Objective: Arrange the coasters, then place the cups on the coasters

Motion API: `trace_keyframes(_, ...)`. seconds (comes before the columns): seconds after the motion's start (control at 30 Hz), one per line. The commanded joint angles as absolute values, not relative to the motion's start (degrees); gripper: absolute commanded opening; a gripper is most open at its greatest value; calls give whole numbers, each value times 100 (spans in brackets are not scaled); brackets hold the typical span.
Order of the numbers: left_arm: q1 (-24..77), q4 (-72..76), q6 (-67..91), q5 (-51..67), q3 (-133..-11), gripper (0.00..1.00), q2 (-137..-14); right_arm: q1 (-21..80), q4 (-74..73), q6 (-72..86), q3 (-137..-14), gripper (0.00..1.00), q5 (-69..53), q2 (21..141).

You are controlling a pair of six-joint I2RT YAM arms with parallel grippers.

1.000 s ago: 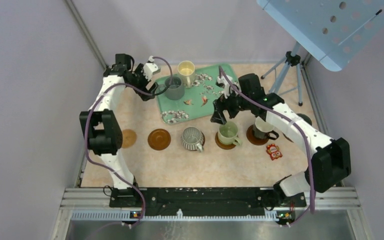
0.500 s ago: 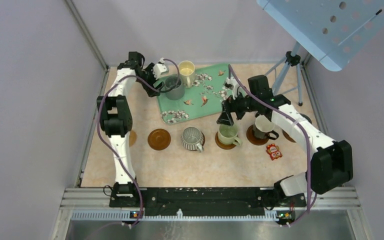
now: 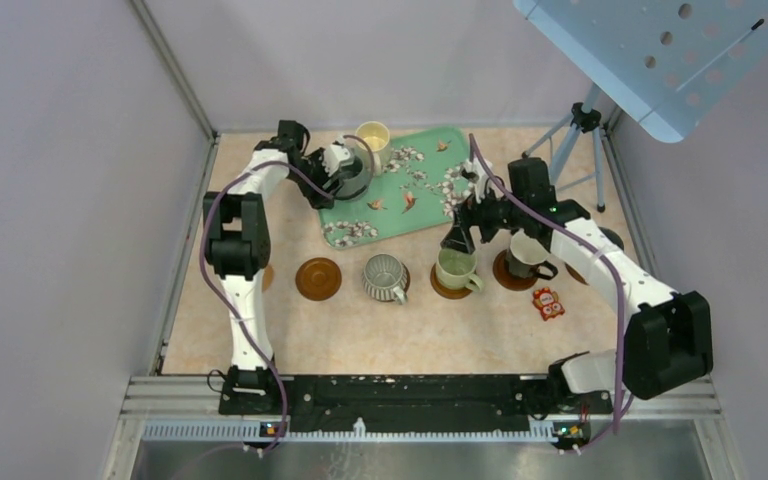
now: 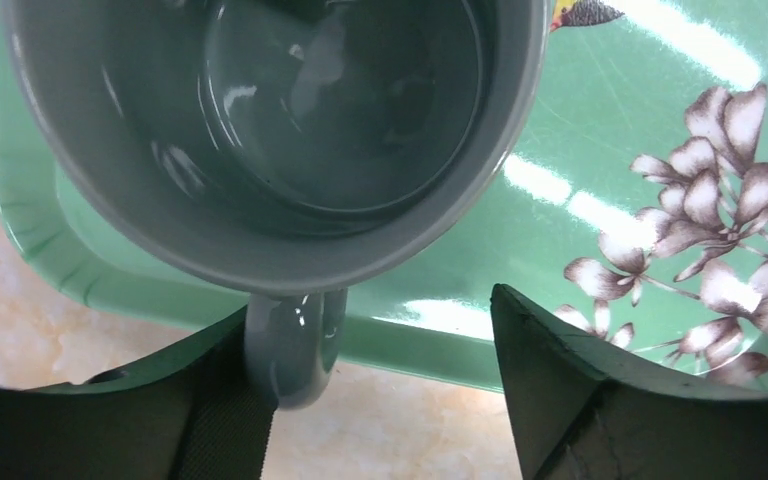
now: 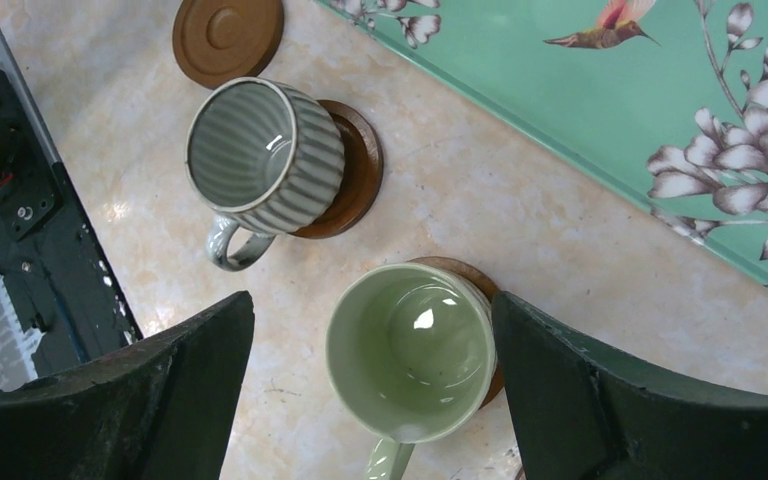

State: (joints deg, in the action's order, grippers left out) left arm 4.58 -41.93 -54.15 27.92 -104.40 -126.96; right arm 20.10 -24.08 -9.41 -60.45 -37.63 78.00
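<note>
marbled table (image 3: pixel 360 340) bears a floral tray (image 3: pixel 430 205), brown coasters (image 3: pixel 318 278) and a red trinket (image 3: pixel 548 302).

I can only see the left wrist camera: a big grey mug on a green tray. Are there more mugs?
Observer: Yes, a cream-yellow mug stands at the far edge of the tray, beyond your grey mug.
Operator: Is any mug on a coaster?
Observer: The pale green mug sits on a brown coaster, below the open right gripper.
Operator: Where could mine go?
Observer: A bare coaster lies left of the ribbed mug.
</note>
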Motion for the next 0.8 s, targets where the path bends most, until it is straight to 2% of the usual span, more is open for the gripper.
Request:
trace_keyframes(0.0, 509, -4061, -4314, 2729, -10307, 74, -12094, 1961, -2036, -962, -5991, 87, -3889, 7491)
trace_keyframes(0.23, 605, -3569, -2698, 2514, -9583, 64, -11669, 1954, -1950, -923, -5929, 87, -3881, 7454)
trace_keyframes(0.33, 748, -3327, -2429, 2170, -9339, 63, -11540, 1953, -1919, -923, -5894, 87, -3876, 7453)
trace_keyframes(0.67, 1207, -3220, -1976, 884, -9668, 62, -11914, 1948, -1876, -879, -5854, 87, -3922, 7543)
trace_keyframes(0.77, 1243, -3190, -1769, 724, -9782, 55, -11995, 1947, -1868, -879, -5825, 87, -3921, 7524)
